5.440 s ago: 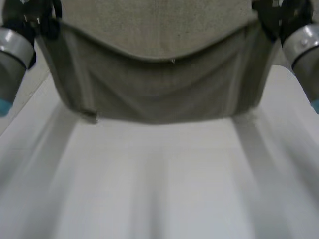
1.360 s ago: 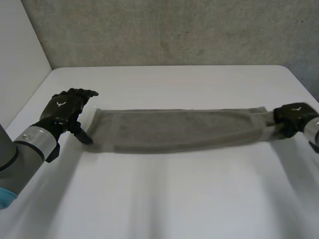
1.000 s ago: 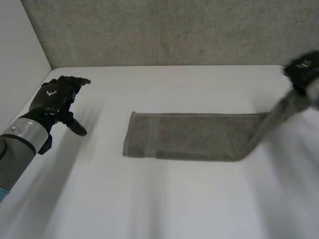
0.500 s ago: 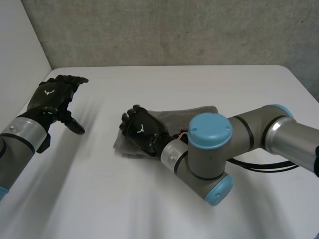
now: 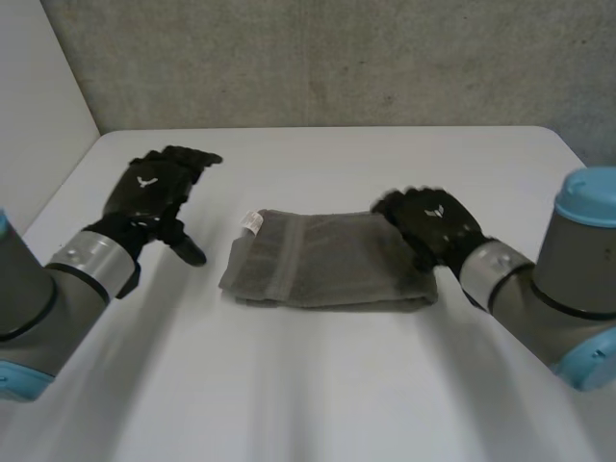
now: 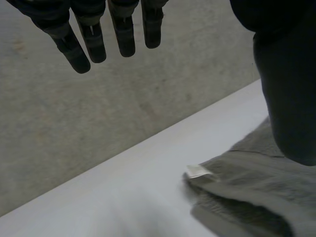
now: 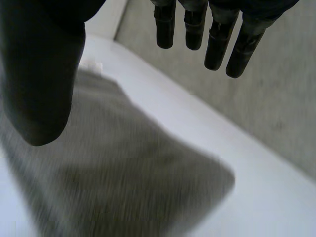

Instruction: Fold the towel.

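— How far along?
— The towel [image 5: 327,274] lies folded in a strip on the worktop [image 5: 318,395]. I see my left robot hand [image 5: 154,192] spread beside it and my right robot hand [image 5: 428,226] spread over its end. Perhaps one fold left.

Bare lab-like station: white table [image 5: 318,385] against grey wall [image 5: 318,58].

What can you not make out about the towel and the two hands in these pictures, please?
- Head view: the right hand covers one end of the towel; whether it touches the cloth cannot be told.
- Head and left wrist views: the white label is too small to read.
- Left wrist view: the left hand hides part of the towel with its thumb.
- Any lower layers lie hidden under the top one.
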Controlling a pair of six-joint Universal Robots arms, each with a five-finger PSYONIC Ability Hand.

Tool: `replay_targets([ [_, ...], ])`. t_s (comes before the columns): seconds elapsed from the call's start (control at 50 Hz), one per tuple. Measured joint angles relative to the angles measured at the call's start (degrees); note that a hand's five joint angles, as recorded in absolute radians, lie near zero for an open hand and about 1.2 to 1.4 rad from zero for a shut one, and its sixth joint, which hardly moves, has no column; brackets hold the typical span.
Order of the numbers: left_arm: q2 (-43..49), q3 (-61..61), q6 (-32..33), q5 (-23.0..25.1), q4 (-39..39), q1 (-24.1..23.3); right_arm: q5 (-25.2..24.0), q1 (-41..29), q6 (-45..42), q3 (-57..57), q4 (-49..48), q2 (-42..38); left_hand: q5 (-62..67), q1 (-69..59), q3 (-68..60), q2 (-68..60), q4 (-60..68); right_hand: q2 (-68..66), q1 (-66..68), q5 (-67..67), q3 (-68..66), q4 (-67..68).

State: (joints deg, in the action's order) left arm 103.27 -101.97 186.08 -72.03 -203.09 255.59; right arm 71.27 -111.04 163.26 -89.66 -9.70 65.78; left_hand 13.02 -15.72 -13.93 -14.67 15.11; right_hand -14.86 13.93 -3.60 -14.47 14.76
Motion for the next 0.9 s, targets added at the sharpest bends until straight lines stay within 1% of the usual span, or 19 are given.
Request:
replay_targets([
  [0.08, 1.2, 0.5, 0.1, -0.2, 0.0, -2.2, -0.3, 3.1, -0.3, -3.2, 0.7, -0.8, 0.3, 0.0, 0.0, 0.0, 0.0, -0.4, 1.8, -2.4, -0.6, 0.5],
  [0.14, 1.8, 0.7, 0.2, -0.7, 0.0, -3.0, -0.3, 4.1, -0.7, -3.8, 0.8, -1.9, 0.2, 0.0, 0.0, 0.0, 0.0, -4.1, 5.7, -6.6, -4.7, 4.5],
  [0.2, 2.4, 0.9, 0.2, -1.5, 0.0, -3.8, 0.0, 4.9, -1.6, -3.7, 0.8, -4.4, 0.3, 0.0, 0.0, 0.0, 0.0, -17.8, 18.5, -19.1, -18.0, 17.1],
  [0.22, 2.6, 0.9, 0.2, -1.7, 0.0, -4.0, 0.2, 5.1, -1.9, -3.5, 0.8, -5.2, 0.3, 0.0, 0.0, 0.0, 0.0, -24.8, 25.4, -25.7, -24.8, 24.6],
  [0.24, 2.6, 0.9, 0.2, -1.8, 0.0, -4.1, 0.3, 5.1, -2.1, -3.4, 0.8, -5.6, 0.2, 0.0, 0.0, 0.0, 0.0, -28.5, 28.9, -29.0, -27.4, 27.1],
  [0.28, 2.7, 0.9, 0.3, -2.2, 0.0, -4.3, 0.6, 5.2, -2.6, -3.0, 0.6, -6.5, 0.3, 0.0, 0.0, 0.0, 0.0, -43.5, 45.5, -44.7, -43.6, 43.4],
  [0.32, 2.7, 0.9, 0.2, -2.3, 0.0, -4.4, 1.0, 5.1, -3.1, -2.5, 0.4, -6.9, 0.2, 0.0, 0.0, 0.0, 0.0, -54.6, 57.6, -58.4, -57.7, 57.5],
  [0.36, 2.7, 0.9, 0.2, -2.4, 0.0, -4.5, 1.8, 4.9, -3.7, -1.9, 0.1, -6.9, 0.3, 0.0, 0.0, 0.0, 0.0, -56.2, 59.9, -61.4, -62.0, 61.7],
  [0.44, 2.3, 1.0, 0.1, -2.5, 0.1, -4.4, 4.3, 4.3, -5.9, -0.1, -0.3, -6.4, 0.2, 0.0, 0.0, 0.0, 0.0, -56.2, 59.9, -61.4, -62.3, 62.0],
  [0.5, 2.0, 1.1, 0.0, -2.6, 0.0, -4.3, 7.6, 2.6, -11.0, 2.5, -0.5, -5.3, 0.2, 0.0, 0.0, 0.0, 0.0, -56.2, 60.1, -61.4, -62.3, 62.0],
  [0.56, 1.6, 1.2, 0.0, -2.8, 0.0, -4.1, 10.0, -1.2, -18.0, 5.6, -0.7, -4.8, 0.2, 0.0, 0.0, 0.0, 0.0, -56.2, 60.1, -61.4, -62.4, 62.0],
  [0.58, 1.2, 1.4, -0.1, -3.2, 0.0, -3.9, 10.7, -3.9, -22.3, 7.3, -0.8, -5.2, 0.2, 0.0, 0.0, 0.0, 0.0, -56.2, 60.2, -61.5, -62.4, 62.1],
  [0.66, 0.1, 1.7, -0.2, -4.7, 0.0, -3.3, 10.9, -11.8, -33.9, 12.0, -1.9, -7.7, 0.2, 0.0, 0.0, 0.0, 0.0, -56.2, 60.3, -61.6, -62.4, 62.2],
  [0.7, -0.6, 1.9, -0.3, -5.8, 0.0, -2.8, 9.6, -16.4, -40.4, 14.5, -3.1, -10.2, 0.2, 0.0, 0.0, 0.0, 0.0, -56.2, 60.3, -61.6, -62.4, 62.2],
  [0.74, -1.0, 2.0, -0.4, -6.5, 0.0, -2.2, 7.4, -18.8, -43.7, 16.1, -3.9, -12.2, 0.2, 0.0, 0.0, 0.0, 0.0, -56.2, 60.3, -61.6, -62.4, 62.2],
  [0.76, -1.3, 2.0, -0.6, -6.9, 0.0, -1.8, 4.9, -20.5, -45.6, 17.3, -4.5, -14.1, 0.2, 0.0, 0.0, 0.0, 0.0, -56.2, 60.3, -61.6, -62.4, 62.2],
  [0.86, -1.7, 2.2, -1.5, -7.6, 0.0, -0.9, -3.4, -23.4, -46.8, 20.1, -5.5, -19.6, 0.2, 0.0, 0.0, 0.0, 0.0, -56.2, 60.3, -61.8, -62.4, 62.2],
  [0.88, -1.8, 2.2, -1.9, -7.6, 0.0, -0.7, -5.1, -23.8, -45.9, 20.7, -5.6, -20.9, 0.2, 0.0, 0.0, 0.0, 0.0, -52.6, 56.3, -57.4, -58.2, 57.8],
  [0.9, -1.8, 2.2, -2.2, -7.6, 0.0, -0.6, -6.0, -23.9, -44.7, 21.0, -5.6, -21.9, 0.2, 0.0, 0.0, 0.0, 0.0, -41.0, 43.9, -45.4, -46.2, 45.8],
])
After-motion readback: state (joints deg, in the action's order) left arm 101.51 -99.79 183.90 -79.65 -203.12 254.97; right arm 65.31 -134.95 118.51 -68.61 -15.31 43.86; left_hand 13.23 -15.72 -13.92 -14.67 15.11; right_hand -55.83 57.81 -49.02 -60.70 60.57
